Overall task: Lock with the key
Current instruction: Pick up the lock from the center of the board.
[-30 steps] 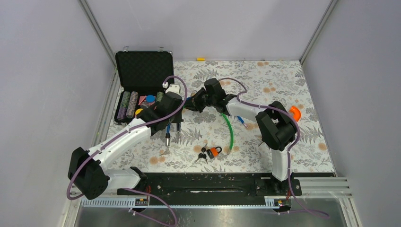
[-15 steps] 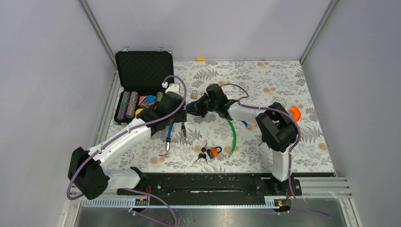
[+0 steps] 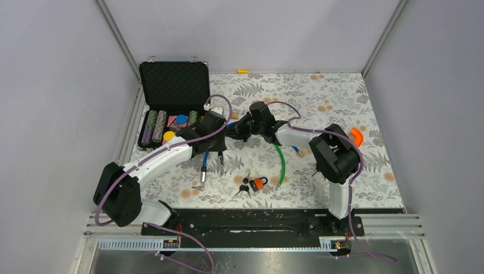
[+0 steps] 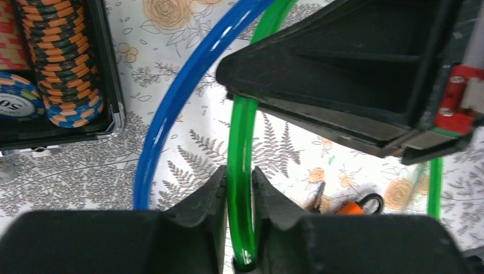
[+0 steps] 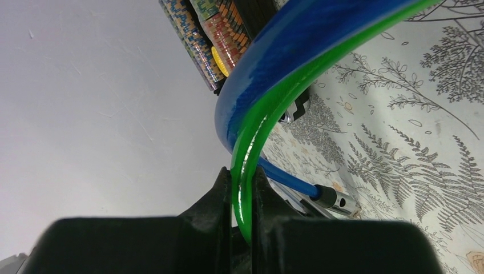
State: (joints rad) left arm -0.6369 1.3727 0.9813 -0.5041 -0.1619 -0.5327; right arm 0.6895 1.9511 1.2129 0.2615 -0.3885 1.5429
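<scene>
An orange padlock (image 3: 258, 183) with a bunch of keys (image 3: 244, 188) lies on the fern-patterned mat near the front middle; the padlock also shows in the left wrist view (image 4: 349, 209). My left gripper (image 4: 240, 177) is shut on a green cable (image 4: 242, 137). My right gripper (image 5: 242, 180) is shut on the same green cable (image 5: 246, 165), next to a blue cable (image 5: 297, 51). In the top view the two grippers, left (image 3: 217, 138) and right (image 3: 238, 130), sit close together at the mat's middle. A small brass padlock (image 3: 233, 115) is partly hidden behind them.
An open black case (image 3: 173, 85) with rows of poker chips (image 3: 155, 127) stands at the back left. One metal-tipped end of the blue cable and one of the green cable hang onto the mat below my left gripper. The green cable (image 3: 281, 165) curves down to the right of the orange padlock.
My left arm has swung in, its elbow moving up and right, and its gripper has come down a little beside the right gripper. The cables have shifted a little, and the brass padlock is now more covered.
</scene>
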